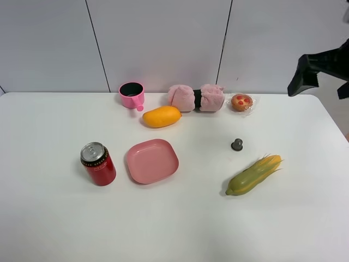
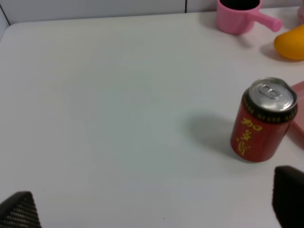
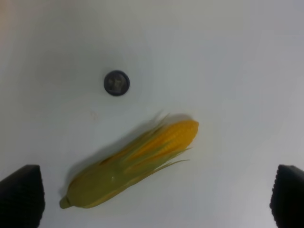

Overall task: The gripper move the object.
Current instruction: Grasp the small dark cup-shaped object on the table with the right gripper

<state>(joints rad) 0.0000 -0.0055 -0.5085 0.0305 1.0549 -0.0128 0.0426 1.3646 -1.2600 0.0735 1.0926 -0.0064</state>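
1. Left gripper [image 2: 152, 211]: the two fingers are spread wide and nothing is held between them. It is shown only by its own wrist view, over the left part of the tabletop [image 1: 49, 218].
2. Can [image 1: 98, 164]: stood upright left of centre, toward the near edge. It is the thing nearest the left gripper.
3. Cup [image 1: 131, 94], mango [image 1: 161, 116], plush roll [image 1: 195, 98] and muffin [image 1: 241, 102]: ranged from left to right along the far edge.
4. Plate [image 1: 151, 160]: laid near the centre, just right of the can.
5. Knob [image 1: 237, 144]: stood on its wider base in the right half of the tabletop, touching nothing. The muffin lies beyond it toward the far edge. Seen from above it is round, so no long axis need be reckoned with.
6. Corn cob [image 1: 254, 174]: laid slantwise on the near-edge side of the knob, close to it but apart, its leafy tip turned toward the right edge.
7. Right gripper [image 3: 154, 197]: released, fingers wide, nothing grasped, raised near the far right corner. From it the knob lies lower, toward the left and near edges. This arm is judged much the nearer. A descent clear of the corn cob is called for.
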